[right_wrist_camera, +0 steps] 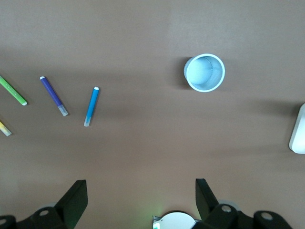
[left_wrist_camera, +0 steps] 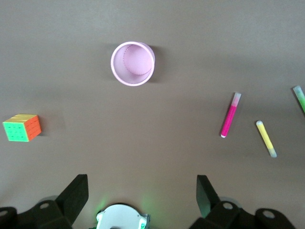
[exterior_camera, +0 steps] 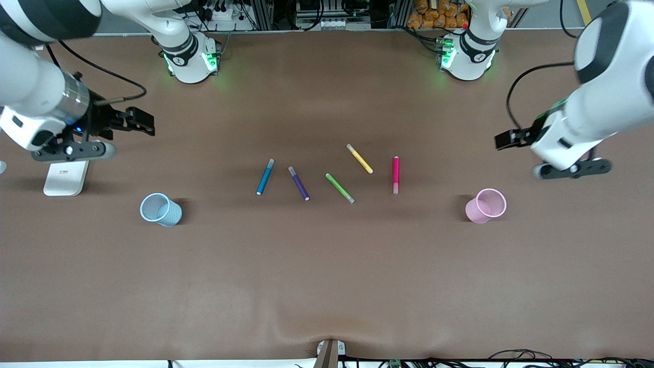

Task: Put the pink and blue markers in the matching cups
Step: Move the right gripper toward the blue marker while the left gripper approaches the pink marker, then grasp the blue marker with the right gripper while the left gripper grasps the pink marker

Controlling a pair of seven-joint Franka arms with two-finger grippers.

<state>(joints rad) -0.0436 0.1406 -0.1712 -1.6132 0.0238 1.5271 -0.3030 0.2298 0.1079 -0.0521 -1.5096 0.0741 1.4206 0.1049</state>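
Pink marker (exterior_camera: pixel 395 175) and blue marker (exterior_camera: pixel 265 177) — flat mid-table among other pens; pink cup (exterior_camera: pixel 486 206) toward the left arm's end, blue cup (exterior_camera: pixel 161 209) toward the right arm's, both upright. Left gripper (left_wrist_camera: pixel 142 193) and right gripper (right_wrist_camera: pixel 141 193) — jaws spread, empty, aloft near their own cups. Advice: grip each marker mid-barrel, across its width, clear of neighbours.

Readable text: none in any view.
Pink marker (exterior_camera: pixel 395 174): no legible print.
Blue marker (exterior_camera: pixel 265 177): no legible print.
Pink cup (exterior_camera: pixel 486 205): plain.
Blue cup (exterior_camera: pixel 160 209): plain.
White box (exterior_camera: pixel 66 177): a faint dark mark on its top, too small to read.
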